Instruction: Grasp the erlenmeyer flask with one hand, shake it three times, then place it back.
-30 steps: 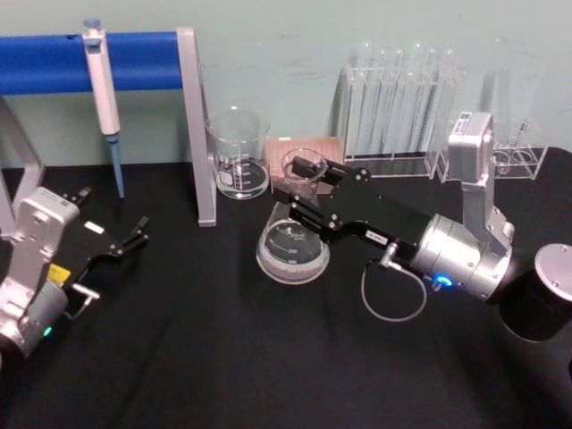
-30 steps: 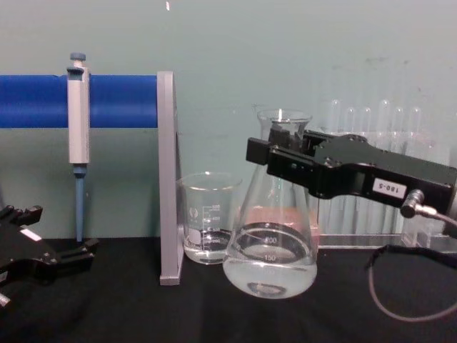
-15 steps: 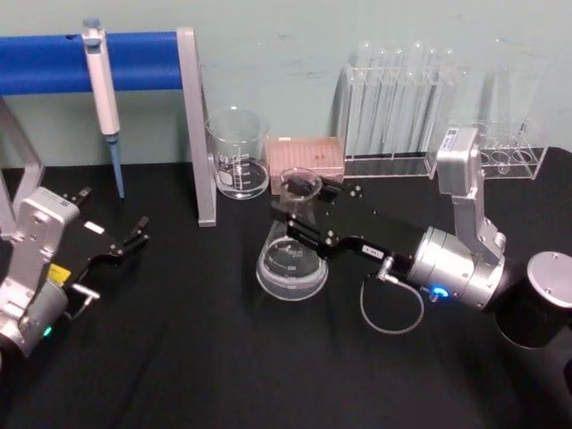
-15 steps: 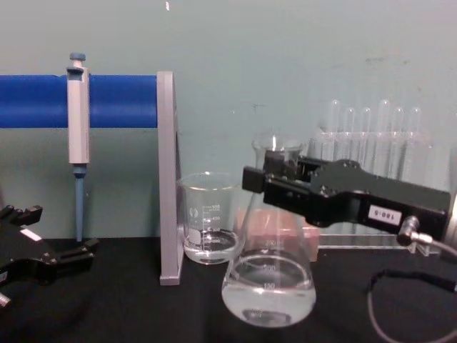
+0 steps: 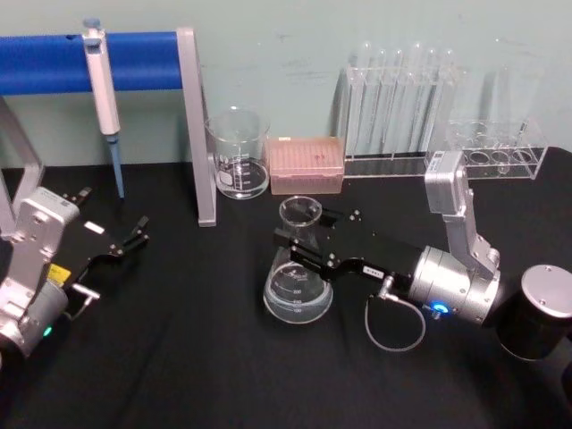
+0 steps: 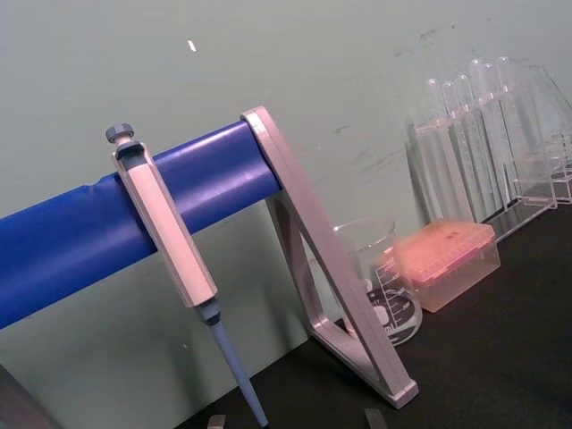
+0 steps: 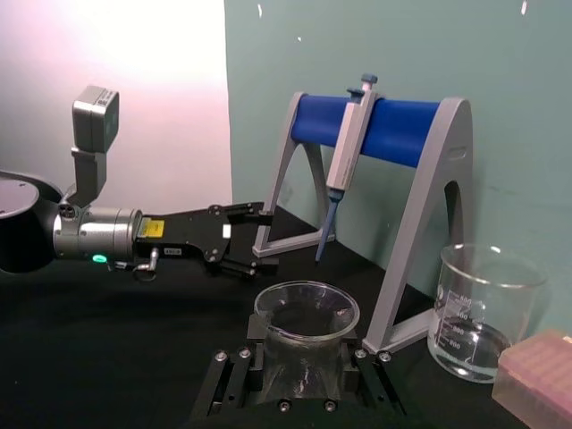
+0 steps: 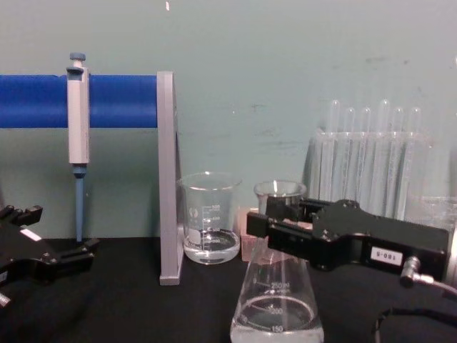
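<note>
The erlenmeyer flask (image 5: 298,288) is clear glass with a little clear liquid in its wide base. It is held upright at the middle of the black table. My right gripper (image 5: 300,239), the hand, is black with a silver wrist and is shut on the flask's neck just under the rim. In the chest view the flask (image 8: 278,314) runs off the lower edge, and no view lets me tell whether its base touches the table. The right wrist view looks down on the flask's rim (image 7: 307,310) between the fingers (image 7: 234,375). My left gripper (image 5: 134,237) is parked open at the left.
A blue-barred stand (image 5: 189,125) with a hanging pipette (image 5: 103,85) is at the back left. A glass beaker (image 5: 239,154), a pink tip box (image 5: 307,164) and test tube racks (image 5: 398,107) line the back. A black cylinder (image 5: 536,313) sits at the right edge.
My right gripper has come down and drawn back towards me with the flask in it, so the flask now sits lower. The left arm has not moved.
</note>
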Tool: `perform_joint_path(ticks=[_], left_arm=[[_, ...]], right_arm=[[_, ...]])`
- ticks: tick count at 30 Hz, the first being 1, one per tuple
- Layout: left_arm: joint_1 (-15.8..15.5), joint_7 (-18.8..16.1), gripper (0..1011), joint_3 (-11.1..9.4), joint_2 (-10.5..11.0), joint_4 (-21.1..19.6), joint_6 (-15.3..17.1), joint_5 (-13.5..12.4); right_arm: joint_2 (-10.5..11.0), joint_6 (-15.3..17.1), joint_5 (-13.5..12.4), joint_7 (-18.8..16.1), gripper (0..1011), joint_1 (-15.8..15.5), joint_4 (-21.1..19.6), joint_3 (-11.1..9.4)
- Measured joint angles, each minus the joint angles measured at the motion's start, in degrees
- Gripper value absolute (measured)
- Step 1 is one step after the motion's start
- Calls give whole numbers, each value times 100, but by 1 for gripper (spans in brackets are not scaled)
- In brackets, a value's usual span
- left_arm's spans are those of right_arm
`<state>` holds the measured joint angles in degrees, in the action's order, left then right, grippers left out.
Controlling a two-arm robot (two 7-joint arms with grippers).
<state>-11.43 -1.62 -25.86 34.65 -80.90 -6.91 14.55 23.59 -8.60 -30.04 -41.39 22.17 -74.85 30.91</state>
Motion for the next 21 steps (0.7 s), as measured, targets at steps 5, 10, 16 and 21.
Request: perform_joint_path(ticks=[5,10,16,21], left_arm=[[0,0,1001,0,0,0,0,0],[0,0,1001,0,0,0,0,0],[0,0,1001,0,0,0,0,0],[0,0,1001,0,0,0,0,0]], right_arm=[[-23,3,-10,-72,459,17,139,36],[-39,-1,-19,-117,458,32,221,61],[-81,-15,-31,-174,459,66,361,99],[-103,-19,-35,-209,458,80,452,124]])
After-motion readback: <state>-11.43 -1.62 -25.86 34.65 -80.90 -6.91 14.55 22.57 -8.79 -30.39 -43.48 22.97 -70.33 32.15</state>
